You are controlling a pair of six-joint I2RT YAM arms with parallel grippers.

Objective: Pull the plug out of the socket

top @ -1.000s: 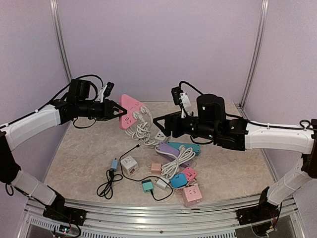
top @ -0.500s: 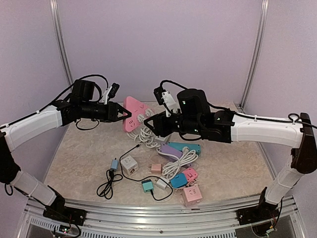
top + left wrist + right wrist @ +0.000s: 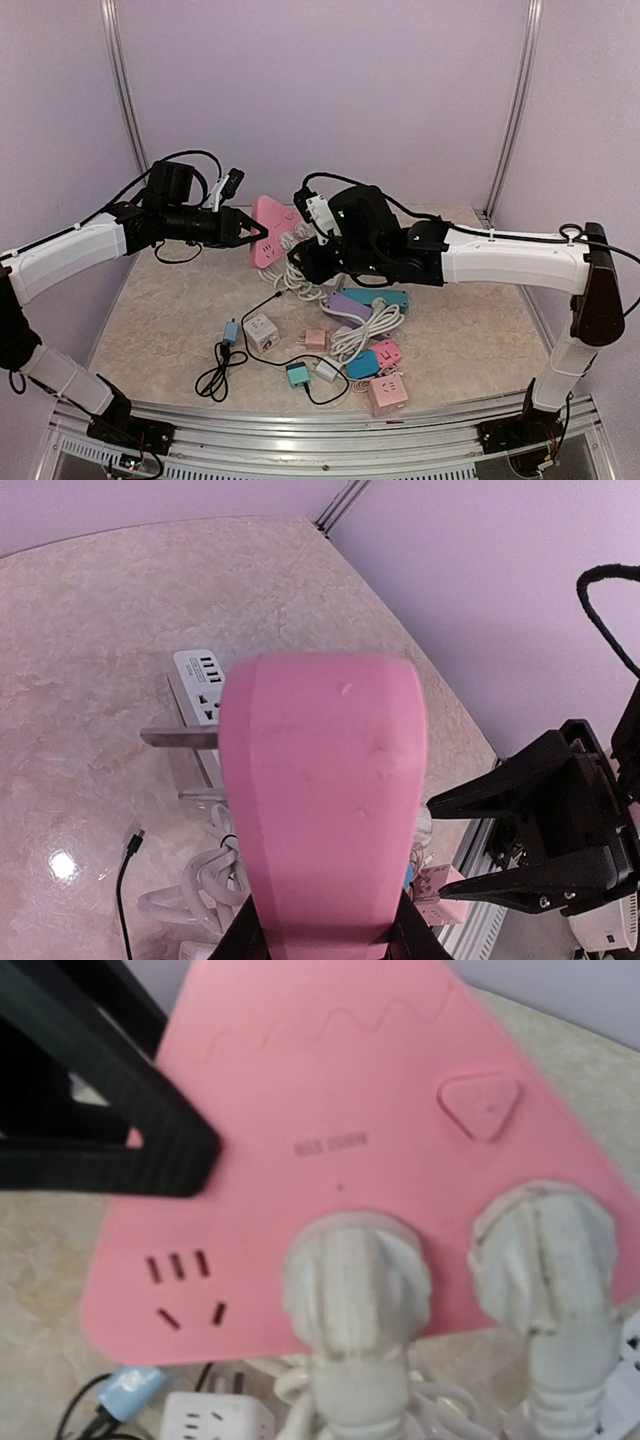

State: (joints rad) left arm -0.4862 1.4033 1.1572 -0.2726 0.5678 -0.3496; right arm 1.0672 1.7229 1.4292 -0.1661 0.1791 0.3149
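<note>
The left gripper [image 3: 248,232] is clamped on 1 side of the pink triangular socket [image 3: 270,226], held above the table [image 3: 170,320] just left of the top view's centre. 2 white plugs [image 3: 355,1280] sit in its lower face. The right gripper [image 3: 452,845] hangs near them, jaws partly open.

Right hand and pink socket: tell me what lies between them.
Two white plugs seated in the pink socket face the open right hand; the right wrist view shows them.
</note>
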